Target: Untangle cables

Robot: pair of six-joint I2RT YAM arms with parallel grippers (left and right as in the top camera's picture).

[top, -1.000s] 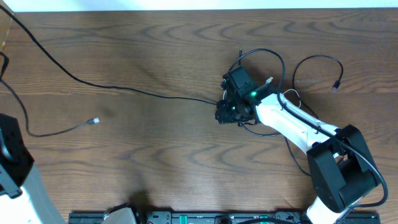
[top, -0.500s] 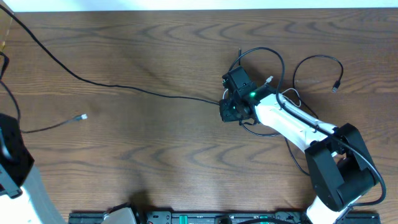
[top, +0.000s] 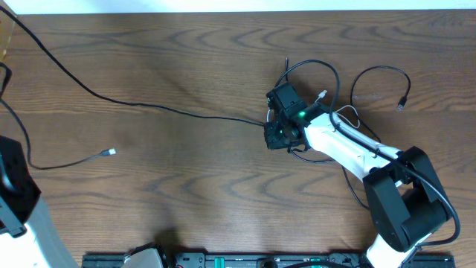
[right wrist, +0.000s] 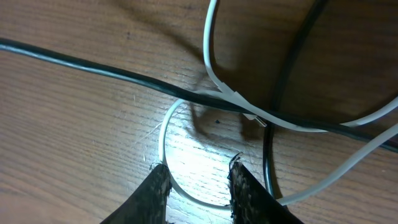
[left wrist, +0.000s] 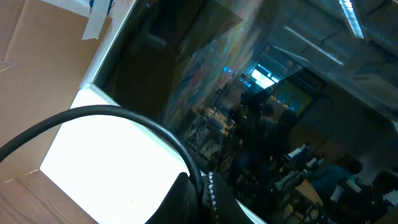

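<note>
The cables are knotted on the table (top: 186,179) right of centre. One long black cable (top: 149,106) runs from the far left corner into the knot. My right gripper (top: 277,136) is pressed down on the knot. In the right wrist view its jaws (right wrist: 196,168) stand apart on the wood, astride a loop of the white cable (right wrist: 211,62). The black cable (right wrist: 93,65) crosses just ahead of them. My left gripper (left wrist: 202,186) is shut on a second black cable (left wrist: 124,115) and points off the table. That cable's loose plug (top: 109,152) lies at the left.
A further black loop (top: 379,71) with a small plug (top: 402,104) lies right of the knot. The white plug (top: 323,95) sits beside the right wrist. The left arm's raised upper part fills the near left corner. A rail (top: 223,260) runs along the front edge.
The loose plug on the left swung left, then back right and nearer the front. My right gripper edged slightly right on the knot.
</note>
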